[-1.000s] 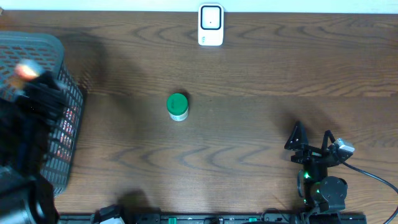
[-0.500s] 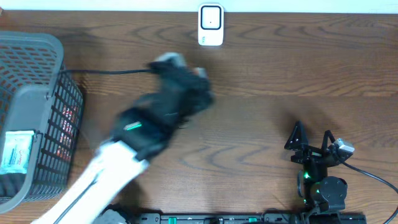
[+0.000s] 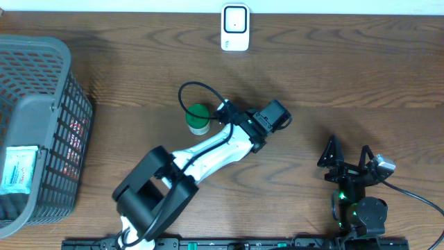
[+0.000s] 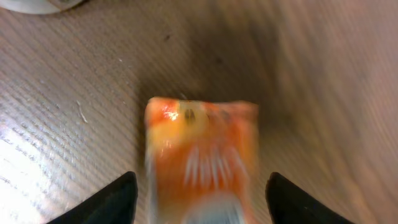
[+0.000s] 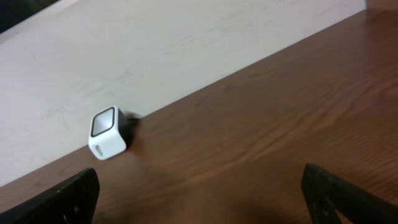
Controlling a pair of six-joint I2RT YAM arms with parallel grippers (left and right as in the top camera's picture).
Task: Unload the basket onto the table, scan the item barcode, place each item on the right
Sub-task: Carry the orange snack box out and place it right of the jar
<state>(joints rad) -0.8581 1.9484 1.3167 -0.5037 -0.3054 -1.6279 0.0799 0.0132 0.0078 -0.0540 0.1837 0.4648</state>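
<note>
The left gripper stands apart, its 2 fingertips flanking an orange packet with a gap on each side. The packet sits at the lower centre of the left wrist view, blurred, orange and yellow with white streaks, over the wooden table. Overhead, the gripper hides it, just right of a green-lidded jar. The right gripper is spread wide, holding nothing.
</note>
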